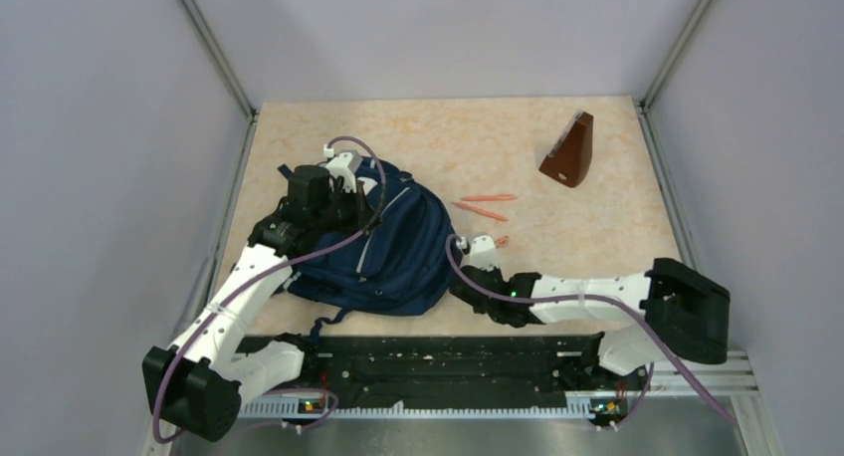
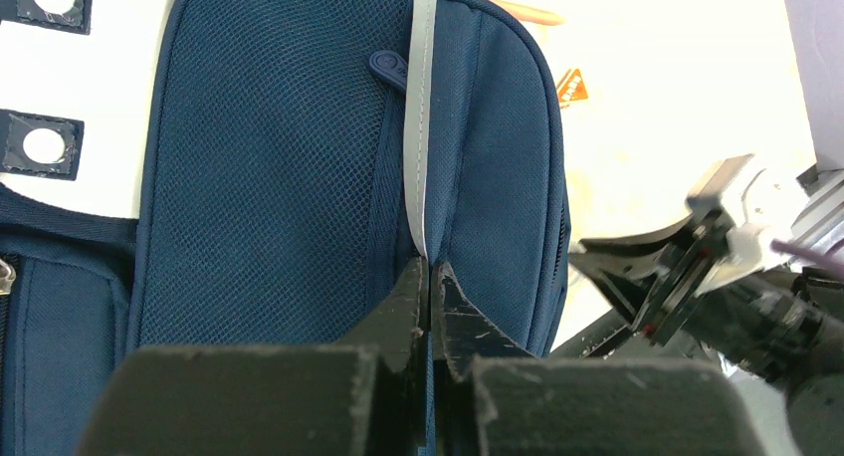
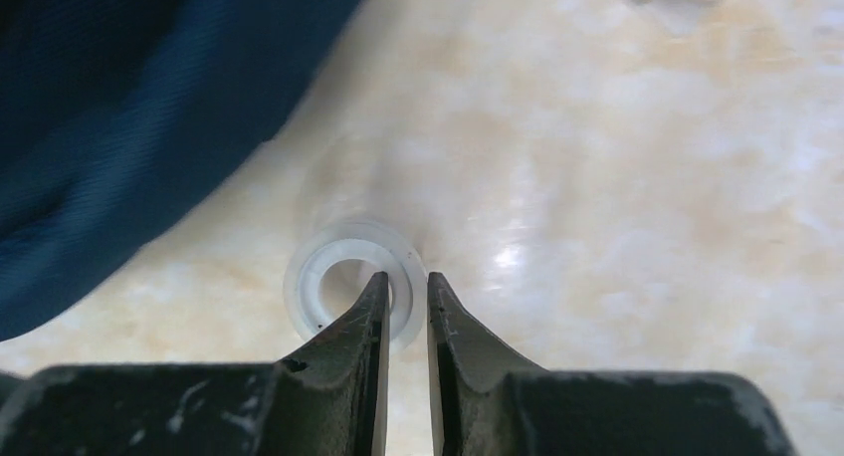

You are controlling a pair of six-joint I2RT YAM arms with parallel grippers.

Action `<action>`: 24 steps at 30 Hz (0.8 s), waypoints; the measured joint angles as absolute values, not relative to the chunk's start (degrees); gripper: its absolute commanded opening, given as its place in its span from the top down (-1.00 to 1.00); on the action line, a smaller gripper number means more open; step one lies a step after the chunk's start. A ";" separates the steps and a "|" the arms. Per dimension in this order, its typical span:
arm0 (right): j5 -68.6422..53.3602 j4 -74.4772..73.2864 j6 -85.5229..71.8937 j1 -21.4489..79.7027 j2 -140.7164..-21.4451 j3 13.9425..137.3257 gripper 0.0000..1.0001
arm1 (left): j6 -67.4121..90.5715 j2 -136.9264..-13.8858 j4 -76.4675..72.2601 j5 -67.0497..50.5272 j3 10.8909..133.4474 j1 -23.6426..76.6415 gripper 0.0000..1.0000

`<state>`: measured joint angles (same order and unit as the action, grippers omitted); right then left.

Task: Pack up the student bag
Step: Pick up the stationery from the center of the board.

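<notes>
The student bag (image 1: pixel 393 252), navy blue with a grey trim stripe (image 2: pixel 423 127), lies on the left half of the table. My left gripper (image 1: pixel 348 199) (image 2: pixel 430 272) is shut on a fold of the bag's fabric at the lower end of that stripe. In the right wrist view the bag (image 3: pixel 100 127) fills the upper left. A small white ring (image 3: pixel 302 282) is held just off the table just right of the bag. My right gripper (image 1: pixel 466 267) (image 3: pixel 406 282) is shut on the ring's right wall, with one finger in the hole and one outside.
A brown wedge-shaped object (image 1: pixel 569 152) stands at the back right. Two orange pencils (image 1: pixel 486 204) lie right of the bag, with a small orange piece (image 1: pixel 501 241) nearer my right wrist. Grey walls enclose the table on three sides.
</notes>
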<state>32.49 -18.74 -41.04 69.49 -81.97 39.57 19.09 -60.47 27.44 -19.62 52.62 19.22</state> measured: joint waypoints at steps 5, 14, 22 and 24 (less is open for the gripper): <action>33.30 -21.45 -39.09 62.83 -73.69 35.94 0.78 | 19.11 -60.38 27.46 -19.55 52.62 19.22 1.00; 34.74 -26.74 -30.79 57.01 -65.10 39.88 0.76 | 19.18 -60.20 27.49 -19.53 52.62 19.22 1.00; 31.11 -22.37 -22.98 56.86 -72.97 55.53 0.76 | 19.35 -60.20 27.49 -19.75 52.62 19.22 1.00; 29.36 -21.04 -21.56 56.84 -76.25 58.72 0.76 | 19.38 -60.20 27.46 -19.90 52.62 19.22 1.00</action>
